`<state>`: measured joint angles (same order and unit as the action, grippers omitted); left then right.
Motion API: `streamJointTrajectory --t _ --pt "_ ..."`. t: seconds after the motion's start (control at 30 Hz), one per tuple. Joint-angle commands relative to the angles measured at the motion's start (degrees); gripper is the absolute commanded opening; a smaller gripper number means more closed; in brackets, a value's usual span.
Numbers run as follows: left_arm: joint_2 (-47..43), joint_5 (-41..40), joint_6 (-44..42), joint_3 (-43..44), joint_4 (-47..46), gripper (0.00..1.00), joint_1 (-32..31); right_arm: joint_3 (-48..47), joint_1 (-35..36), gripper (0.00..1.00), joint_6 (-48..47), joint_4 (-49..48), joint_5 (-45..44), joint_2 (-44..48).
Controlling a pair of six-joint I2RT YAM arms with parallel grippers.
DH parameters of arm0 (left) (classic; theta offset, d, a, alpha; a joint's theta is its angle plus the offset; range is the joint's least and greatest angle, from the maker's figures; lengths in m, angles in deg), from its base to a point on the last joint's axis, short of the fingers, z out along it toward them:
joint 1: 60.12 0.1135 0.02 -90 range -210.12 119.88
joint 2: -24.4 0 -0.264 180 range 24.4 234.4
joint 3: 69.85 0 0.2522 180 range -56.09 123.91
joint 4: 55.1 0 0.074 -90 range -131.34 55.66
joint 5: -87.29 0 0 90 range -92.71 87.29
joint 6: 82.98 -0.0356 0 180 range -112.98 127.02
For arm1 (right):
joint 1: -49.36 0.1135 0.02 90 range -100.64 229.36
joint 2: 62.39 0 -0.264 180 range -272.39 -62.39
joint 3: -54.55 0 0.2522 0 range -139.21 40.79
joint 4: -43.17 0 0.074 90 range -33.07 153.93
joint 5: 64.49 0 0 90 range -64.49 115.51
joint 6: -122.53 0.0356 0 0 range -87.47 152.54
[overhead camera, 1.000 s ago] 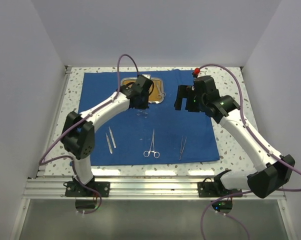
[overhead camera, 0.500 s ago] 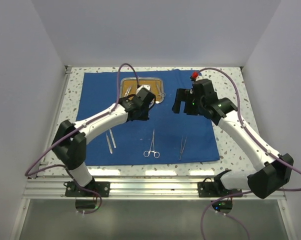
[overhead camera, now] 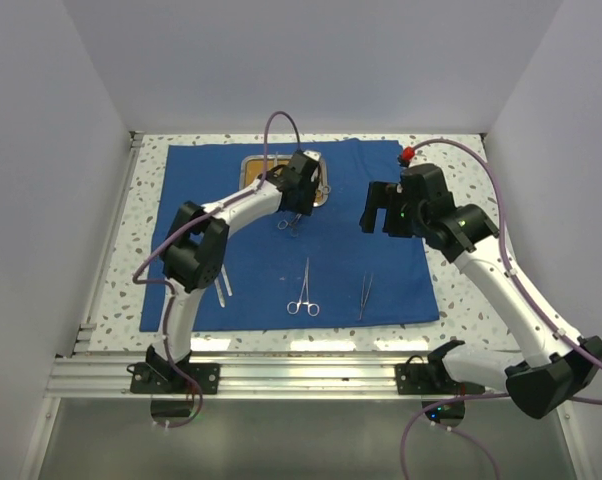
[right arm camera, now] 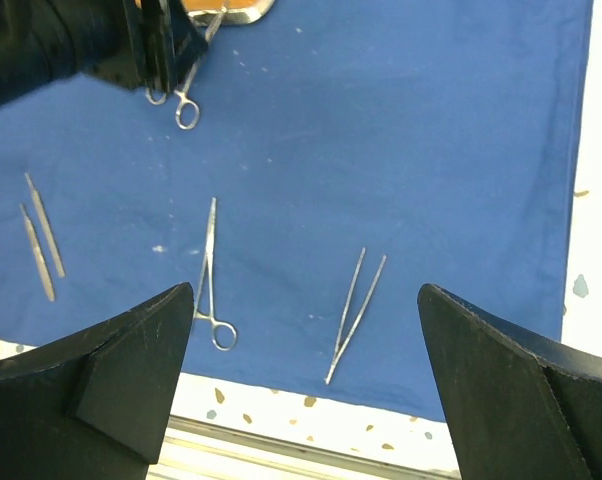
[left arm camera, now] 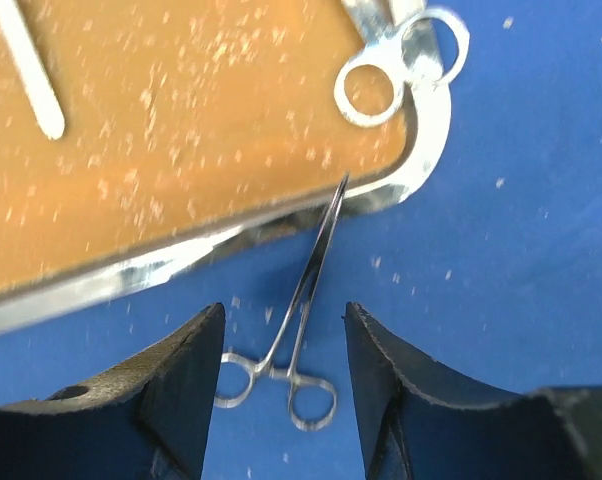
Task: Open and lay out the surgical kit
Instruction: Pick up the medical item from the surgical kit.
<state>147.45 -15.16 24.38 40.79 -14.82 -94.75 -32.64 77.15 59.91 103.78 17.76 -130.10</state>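
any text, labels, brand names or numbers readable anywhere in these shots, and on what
None: no word, number, brand or sign can be read in any view.
The steel tray, the blue cloth and the clamp show no markings.
The left arm and right arm show no readable labels.

Bright, even, diffuse light falls from overhead, and the white walls (overhead camera: 41,200) wash out pale. Shadows on the cloth (overhead camera: 331,250) are faint and soft. In the left wrist view the tray rim (left arm camera: 426,150) glares white toward 2 o'clock, while the clamp (left arm camera: 313,270) reads clearly. In both wrist views the dark fingers (right arm camera: 111,370) toward 6 o'clock are soft-edged and nearly featureless.
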Motion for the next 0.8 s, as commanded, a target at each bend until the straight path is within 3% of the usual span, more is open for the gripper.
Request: streamJointTrajectory --t 0.0,0.3,0.77 --pt "2.8 3.0 -4.0 6.9 -3.4 0.56 0.4 -2.1 -0.2 0.98 -0.4 2.9 -2.5 0.6" --pt "8.7 4.6 -4.7 10.4 -1.2 0.51 0.6 -2.6 -0.2 0.98 -0.4 2.7 -4.0 -1.6" --pt "4.9 4.4 -1.3 2.3 -0.7 0.4 0.7 -2.8 -0.3 0.98 -1.2 -0.6 -2.5 -6.0"
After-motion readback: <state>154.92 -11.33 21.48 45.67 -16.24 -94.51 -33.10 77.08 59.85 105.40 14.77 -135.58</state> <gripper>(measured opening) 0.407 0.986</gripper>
